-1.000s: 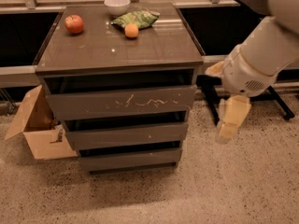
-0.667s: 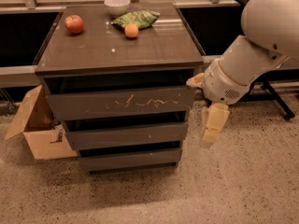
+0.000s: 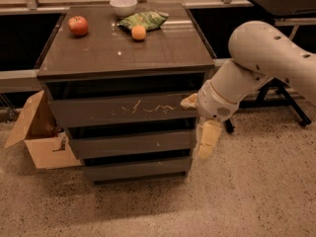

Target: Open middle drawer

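- Since the middle drawer point(image 3: 131, 143) shows a flat front with no handle, the hold will likely have to come from an edge. That could be the dark gap above its top lip, or its right end, which sits just left of the gripper point(image 3: 206, 141).
- The gripper hangs below the wrist of the white arm point(image 3: 256, 58), close beside the cabinet's right side at about that drawer's height. It is open.
- The front looks rigid and smooth, so probably slippery. Hooking behind the lip seems surer than pinching.
- It should slide straight out toward the camera. Its weight depends on contents that are hidden.
- Up and left of the gripper is the scratched top drawer point(image 3: 123, 110), and down and left is the slimmer bottom drawer point(image 3: 138, 168). Neither is the target.
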{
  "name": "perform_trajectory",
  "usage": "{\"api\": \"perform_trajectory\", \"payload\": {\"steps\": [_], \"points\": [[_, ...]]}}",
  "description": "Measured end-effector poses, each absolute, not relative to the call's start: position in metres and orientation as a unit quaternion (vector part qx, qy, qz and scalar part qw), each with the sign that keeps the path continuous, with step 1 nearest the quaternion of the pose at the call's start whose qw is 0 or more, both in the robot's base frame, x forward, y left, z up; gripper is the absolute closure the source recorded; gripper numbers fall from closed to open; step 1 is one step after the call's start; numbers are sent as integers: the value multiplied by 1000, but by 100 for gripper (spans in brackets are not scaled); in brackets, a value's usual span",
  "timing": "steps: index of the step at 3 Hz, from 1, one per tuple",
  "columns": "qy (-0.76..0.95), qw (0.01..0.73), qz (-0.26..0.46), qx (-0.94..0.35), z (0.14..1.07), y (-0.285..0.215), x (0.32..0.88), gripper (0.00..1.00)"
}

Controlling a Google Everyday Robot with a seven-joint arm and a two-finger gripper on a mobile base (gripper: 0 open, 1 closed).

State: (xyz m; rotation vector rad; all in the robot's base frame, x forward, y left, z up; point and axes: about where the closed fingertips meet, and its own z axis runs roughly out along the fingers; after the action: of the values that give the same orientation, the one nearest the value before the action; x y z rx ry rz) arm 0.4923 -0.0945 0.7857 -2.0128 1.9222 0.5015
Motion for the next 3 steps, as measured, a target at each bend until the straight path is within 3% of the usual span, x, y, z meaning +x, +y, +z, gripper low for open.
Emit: {"api": "perform_trajectory", "payload": {"steps": [1,3], "points": [[669,152,176,-706,780,-91,492,0],[641,162,156,-734,677,-71,510,0]]}}
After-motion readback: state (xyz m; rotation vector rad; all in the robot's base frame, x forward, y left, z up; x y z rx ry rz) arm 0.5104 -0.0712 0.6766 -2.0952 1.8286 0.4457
